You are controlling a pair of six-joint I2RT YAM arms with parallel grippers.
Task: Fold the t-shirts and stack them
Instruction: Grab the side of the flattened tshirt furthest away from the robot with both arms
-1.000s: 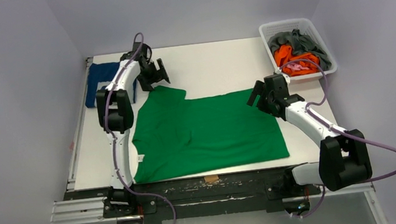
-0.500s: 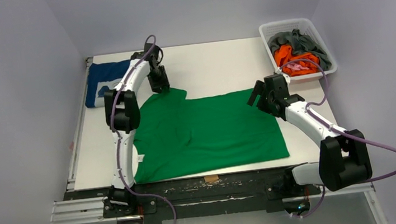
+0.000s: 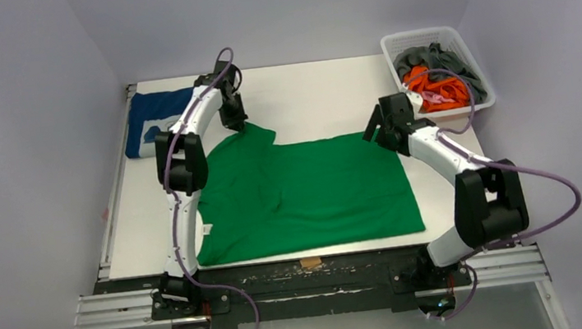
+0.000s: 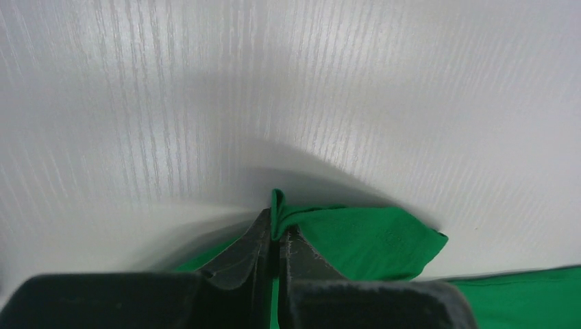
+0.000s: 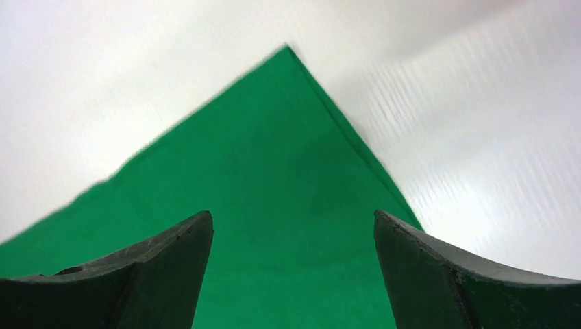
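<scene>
A bright green t-shirt (image 3: 307, 191) lies spread across the middle of the table. At its far left sleeve corner my left gripper (image 3: 235, 121) is shut, and the left wrist view shows a small fold of green cloth (image 4: 277, 209) pinched between the jaws of that left gripper (image 4: 277, 232). Over the shirt's far right corner my right gripper (image 3: 377, 131) stands open; in the right wrist view its gripper (image 5: 293, 221) has the green cloth (image 5: 274, 171) below the gap. A folded navy t-shirt (image 3: 146, 119) with a white print lies at the far left.
A white basket (image 3: 464, 45) at the far right corner holds orange (image 3: 432, 90) and grey (image 3: 424, 56) t-shirts in a heap. A small tan patch (image 3: 310, 261) sits on the table's near edge. Black rails run along the front by the arm bases.
My left gripper has closed on the green sleeve corner and shifted slightly right. The right arm has shifted slightly over the far right corner of the shirt, its elbow drawn in.
</scene>
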